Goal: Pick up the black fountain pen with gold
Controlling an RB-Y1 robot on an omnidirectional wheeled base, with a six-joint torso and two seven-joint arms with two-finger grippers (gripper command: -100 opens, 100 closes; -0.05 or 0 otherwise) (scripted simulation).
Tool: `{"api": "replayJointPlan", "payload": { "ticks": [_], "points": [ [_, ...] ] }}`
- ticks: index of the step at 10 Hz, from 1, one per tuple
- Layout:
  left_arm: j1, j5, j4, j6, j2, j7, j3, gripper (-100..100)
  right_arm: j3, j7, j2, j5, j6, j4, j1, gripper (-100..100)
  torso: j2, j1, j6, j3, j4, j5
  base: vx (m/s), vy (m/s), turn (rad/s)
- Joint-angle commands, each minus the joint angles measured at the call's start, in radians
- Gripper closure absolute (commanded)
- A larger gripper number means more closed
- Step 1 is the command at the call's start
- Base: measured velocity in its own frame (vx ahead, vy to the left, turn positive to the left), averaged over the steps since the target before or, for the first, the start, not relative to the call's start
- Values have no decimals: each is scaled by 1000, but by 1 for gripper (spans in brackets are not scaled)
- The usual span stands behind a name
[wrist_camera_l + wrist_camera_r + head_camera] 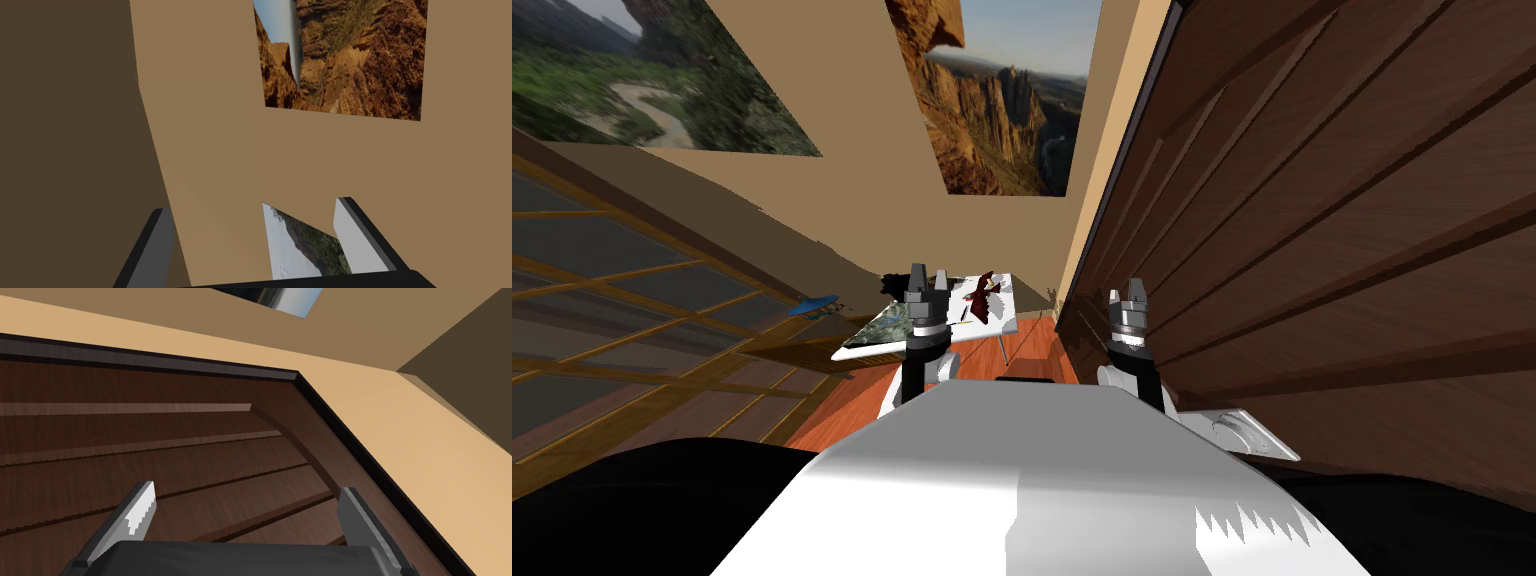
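We are holding both hands wide: the left hand (928, 276) is hanging before the white worktop (999, 322), the right hand (1134, 292) beside the dark wooden panelling (1312, 250). The pen (964, 314), a thin dark sliver, is lying on the worktop between a dark red object (982, 292) and our left hand.

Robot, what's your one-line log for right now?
left hand open, empty | right hand open, empty | white rectangular table ahead | nothing held

left gripper (928, 281) raised, fingers apart, right gripper (1128, 296) likewise
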State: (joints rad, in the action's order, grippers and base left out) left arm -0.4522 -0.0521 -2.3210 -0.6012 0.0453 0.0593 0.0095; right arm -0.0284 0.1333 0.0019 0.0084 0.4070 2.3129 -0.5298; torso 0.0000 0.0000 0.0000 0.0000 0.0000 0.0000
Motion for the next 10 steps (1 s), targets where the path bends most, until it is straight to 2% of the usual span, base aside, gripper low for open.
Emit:
{"api": "replayJointPlan", "payload": {
  "ticks": [1, 4, 8, 9, 10],
  "points": [
    [-23, -15, 0, -6, 41, -27, 4, -100, 0, 0, 0, 0, 0, 0, 0, 0, 0, 0, 0, 0, 0, 0, -31, -8, -30],
    [-76, -49, 0, -18, 103, -90, 17, -100, 0, 0, 0, 0, 0, 0, 0, 0, 5, -1, 0, 3, 1, 0, -70, -20, -33],
    [-182, -115, 6, -41, 206, -203, 49, -100, 0, 0, 0, 0, 0, 0, 0, 0, 7, -2, 0, 4, 2, 0, -99, -31, -58],
    [-182, -115, 6, -41, 206, -214, 49, -100, 0, 0, 0, 0, 0, 0, 0, 0, 8, -2, 0, 4, 2, 0, -71, -19, -19],
    [-213, -134, 11, -47, 235, -251, 60, -100, 0, 0, 0, 0, 0, 0, 0, 0, 6, -1, 0, 4, 1, 0, -61, -12, -60]
  ]
}}
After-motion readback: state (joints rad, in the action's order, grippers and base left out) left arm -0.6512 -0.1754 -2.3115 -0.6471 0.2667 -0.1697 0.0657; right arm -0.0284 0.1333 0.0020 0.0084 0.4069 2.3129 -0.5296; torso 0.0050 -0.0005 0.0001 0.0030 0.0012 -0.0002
